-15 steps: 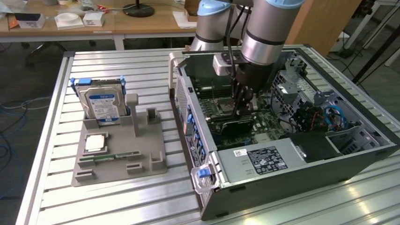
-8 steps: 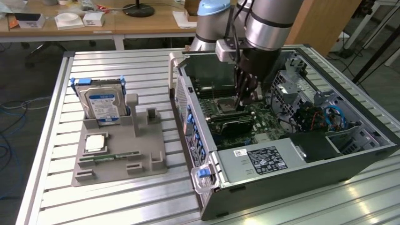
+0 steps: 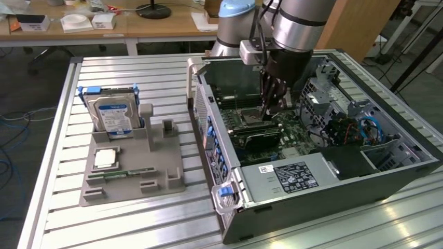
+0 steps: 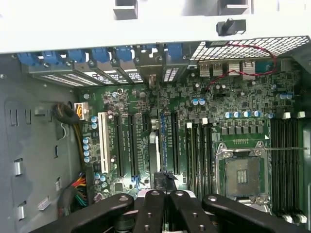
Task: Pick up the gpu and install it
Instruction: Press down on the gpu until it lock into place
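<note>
Installation stage: the tool [image 3: 266,113], shut and empty, is hovering over the motherboard [image 4: 204,131] slots; seating is remaining.

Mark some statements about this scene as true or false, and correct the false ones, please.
1. The hard drive stands upright in the grey holder. True.
2. The pincer is outside the computer case. False: it is inside the case, over the motherboard.
3. The pincer is wide open. False: it is shut.
4. The green memory stick lies on the grey holder. True.
5. The computer case is closed. False: its side is open.
</note>
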